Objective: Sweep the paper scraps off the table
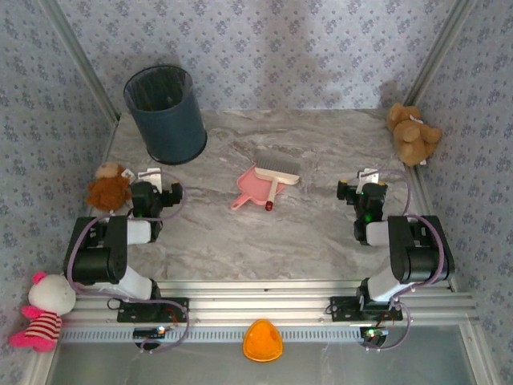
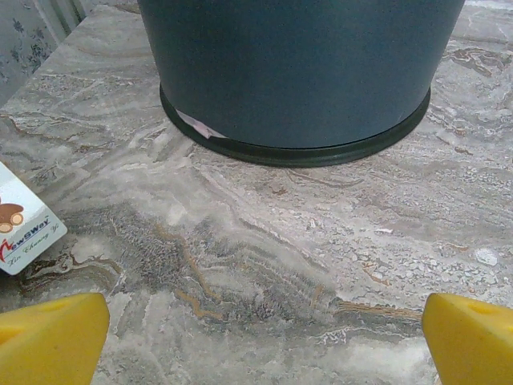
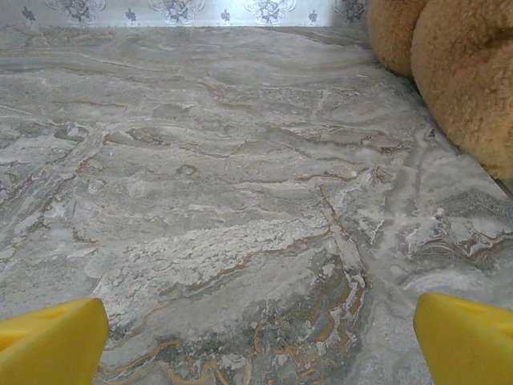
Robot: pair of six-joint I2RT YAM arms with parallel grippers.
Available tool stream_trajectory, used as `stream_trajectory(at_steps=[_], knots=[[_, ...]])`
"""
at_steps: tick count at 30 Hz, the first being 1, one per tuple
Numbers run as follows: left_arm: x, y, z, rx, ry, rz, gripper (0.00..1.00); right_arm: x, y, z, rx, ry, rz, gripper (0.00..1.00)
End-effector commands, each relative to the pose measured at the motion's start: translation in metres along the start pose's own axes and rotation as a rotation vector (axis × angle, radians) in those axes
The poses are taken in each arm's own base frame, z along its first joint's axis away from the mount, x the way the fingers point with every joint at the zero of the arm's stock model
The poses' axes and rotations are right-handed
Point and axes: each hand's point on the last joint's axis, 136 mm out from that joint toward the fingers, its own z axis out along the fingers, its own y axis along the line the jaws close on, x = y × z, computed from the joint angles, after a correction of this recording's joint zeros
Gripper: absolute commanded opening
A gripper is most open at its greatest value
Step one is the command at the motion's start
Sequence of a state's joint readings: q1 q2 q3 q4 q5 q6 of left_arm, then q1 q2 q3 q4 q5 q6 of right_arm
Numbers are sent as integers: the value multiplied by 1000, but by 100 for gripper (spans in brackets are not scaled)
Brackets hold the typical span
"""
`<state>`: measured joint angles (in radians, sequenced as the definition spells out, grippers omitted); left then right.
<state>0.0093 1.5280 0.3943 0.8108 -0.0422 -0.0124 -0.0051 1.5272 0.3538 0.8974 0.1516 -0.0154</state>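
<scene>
Grey-beige marble-veined table [image 1: 321, 233], floral wallpaper [image 1: 280, 48] behind. Overhead: dark blue round waste bin [image 1: 164, 112] rear left; pink plastic dustpan [image 1: 253, 189] with brush [image 1: 280, 170] mid-table; left gripper [image 1: 163, 189], right gripper [image 1: 365, 191], both empty. Whereabouts of paper scraps: possibly inside bin, interior too dark to tell. Left wrist: yellow fingertips [image 2: 48, 341] spread wide, bin close ahead. Right wrist: fingertips [image 3: 48, 341] likewise apart, tan plush bear [image 3: 465, 72] near. Risk: careless swing topples bin, spilling contents.
</scene>
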Motion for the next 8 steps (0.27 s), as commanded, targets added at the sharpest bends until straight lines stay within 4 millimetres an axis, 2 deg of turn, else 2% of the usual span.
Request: stream_trajectory(at_steps=[1,8], knots=[[-7,3,3,-12,-13,-13,100,0,-1,2,-2,6,10,100],[-8,3,3,-12,-15,-15,100,-1,-1,2,-2,5,11,100]])
